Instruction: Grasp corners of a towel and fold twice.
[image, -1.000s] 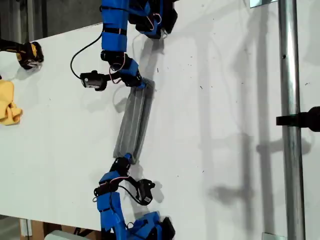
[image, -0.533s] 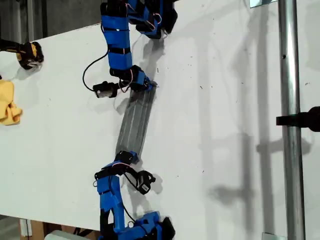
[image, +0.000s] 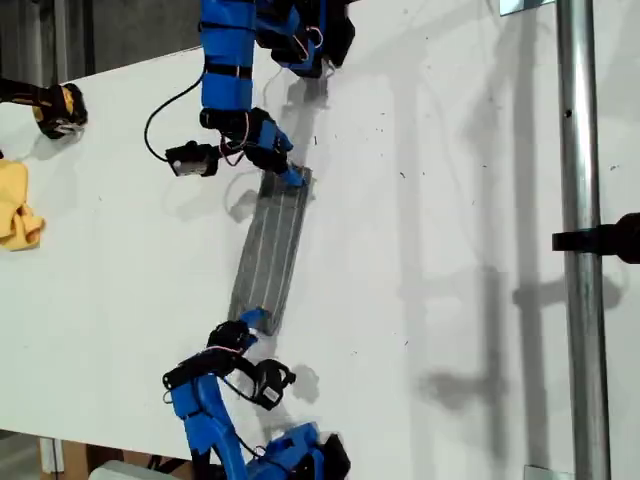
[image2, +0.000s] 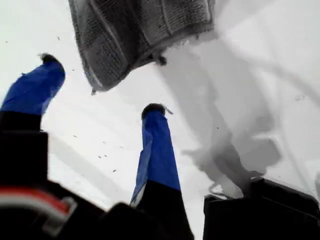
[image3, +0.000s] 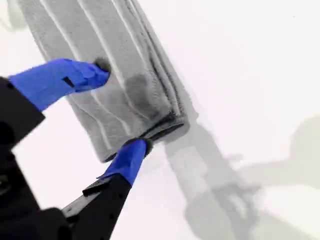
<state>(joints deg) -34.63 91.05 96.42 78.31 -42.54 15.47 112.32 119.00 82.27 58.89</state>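
White tabletop (image: 450, 200) is filling the scene, and the towel (image: 272, 245) is lying on it as a long narrow strip, already folded lengthwise, running from the near side toward the far side around the middle of the exterior view.

At the strip's far end, my first gripper (image2: 100, 85) is hovering with its jaws spread wide and nothing between them. The towel's end is lying just beyond the fingertips (image2: 152, 109), apart from them, so the far corners (image2: 93, 90) are resting free on the table.

At the near end, my second gripper (image3: 120, 106) is also gaping open, straddling the layered end with one fingertip over the cloth and the other at its edge. I judge it is either setting up a pinch or letting go.

Well away, at the exterior view's left edge, a yellow cloth (image: 18, 205) is sitting untouched.
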